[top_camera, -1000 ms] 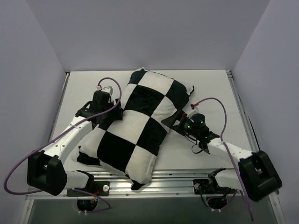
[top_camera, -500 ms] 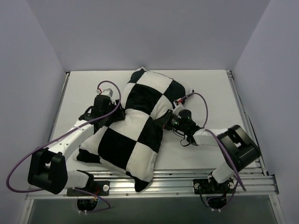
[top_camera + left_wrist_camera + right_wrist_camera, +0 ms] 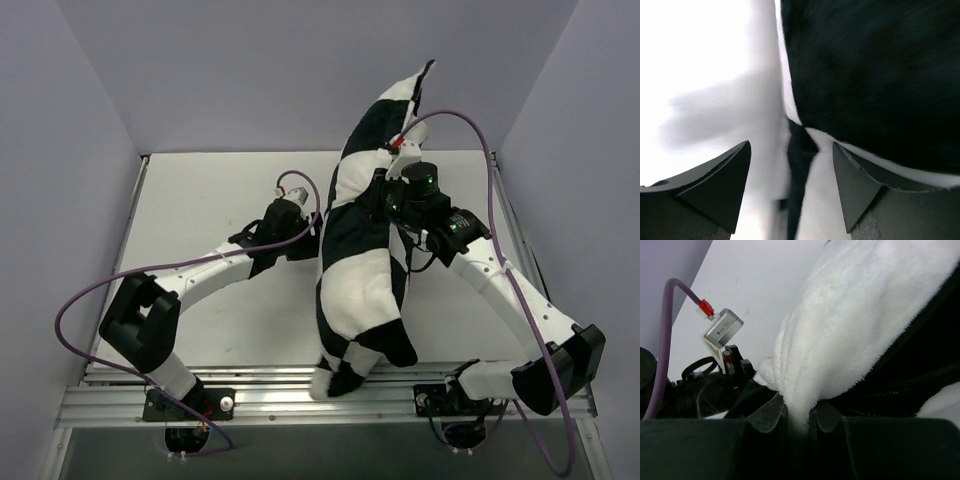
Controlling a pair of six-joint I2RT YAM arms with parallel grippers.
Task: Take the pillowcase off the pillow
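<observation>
The black and white checked pillowcase (image 3: 360,270) hangs upright and bulging, its top corner raised toward the back wall and its lower end at the table's near edge. My right gripper (image 3: 385,197) is shut on a bunched white fold of the pillowcase (image 3: 850,330), pinched between its jaws (image 3: 797,412). At the pillowcase's left side, my left gripper (image 3: 314,232) stands open, and an edge of the pillowcase (image 3: 875,75) lies between its spread fingers (image 3: 791,145). The pillow is hidden inside the pillowcase.
The white table (image 3: 200,200) is enclosed by pale walls on three sides. A metal rail (image 3: 260,400) runs along the near edge by the arm bases. Purple cables loop off both wrists.
The right gripper shut on the pillowcase and lifted it from lying flat to hanging upright. The left arm swung right, toward the pillowcase's side, its jaws narrowing slightly.
</observation>
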